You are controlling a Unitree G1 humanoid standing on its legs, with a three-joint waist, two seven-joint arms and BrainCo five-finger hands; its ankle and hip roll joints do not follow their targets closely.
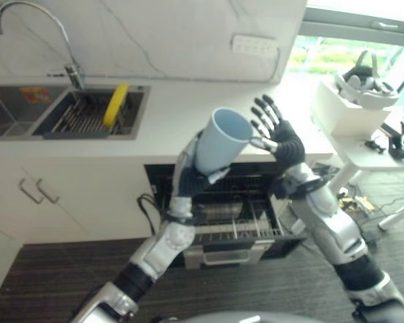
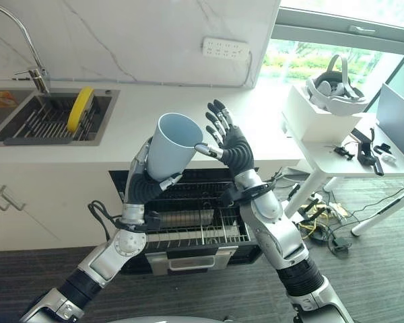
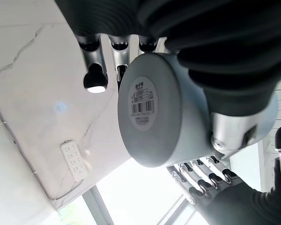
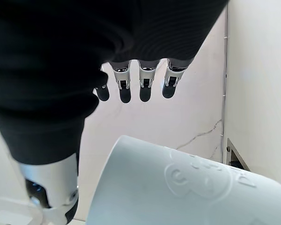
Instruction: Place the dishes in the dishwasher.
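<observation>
A pale blue cup (image 2: 171, 145) is clamped in the left robot hand (image 2: 145, 183), held tilted above the open dishwasher (image 2: 188, 232), with the right robot hand (image 2: 230, 145) spread open just beside its rim.

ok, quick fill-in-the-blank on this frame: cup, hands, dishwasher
1. The left hand holds a pale blue ____.
2. The right hand beside the cup has its fingers ____.
3. Below both hands the dishwasher stands ____, its rack pulled out.
4. The yellow dish stands in the ____.

Missing: cup; open; open; sink
</observation>
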